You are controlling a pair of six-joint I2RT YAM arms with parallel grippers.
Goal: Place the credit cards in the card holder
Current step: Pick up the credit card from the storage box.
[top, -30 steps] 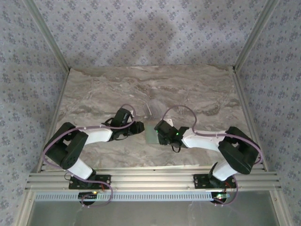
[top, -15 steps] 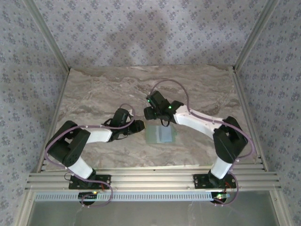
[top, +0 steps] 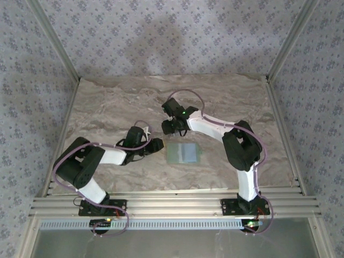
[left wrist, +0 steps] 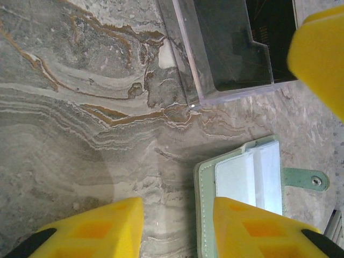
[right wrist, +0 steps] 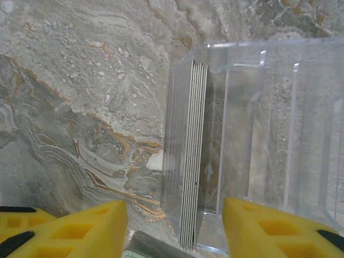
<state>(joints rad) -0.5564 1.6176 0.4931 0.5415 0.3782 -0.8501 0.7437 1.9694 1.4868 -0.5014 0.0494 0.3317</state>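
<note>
Since a second ago our right arm has swung away from above the card holder (top: 183,153) and reached further back across the table (top: 107,107), while our left arm has hardly stirred

Our right end effector (right wrist: 173,215) stands with its yellow fingers (right wrist: 80,228) moderately apart and nothing between them. Just ahead of it the credit cards (right wrist: 192,156) stand on edge as one tight stack against the left wall of a clear box (right wrist: 258,123). Our left end effector (left wrist: 174,215) is likewise parted and holds nothing. One of its fingers overlaps the near edge of the card holder, which lies opened flat on the table just in front of the clear box, its strap (left wrist: 303,180) pointing right

We judge the task barely begun: no card is in either end effector, the pale inner panel we can see looks bare, and the whole stack seems to sit in the box. Every card is left to pull out and slot in

We cannot count the cards reliably. The lower part of the card holder is cut off behind our left finger, and from above its pockets are too small to read
</note>
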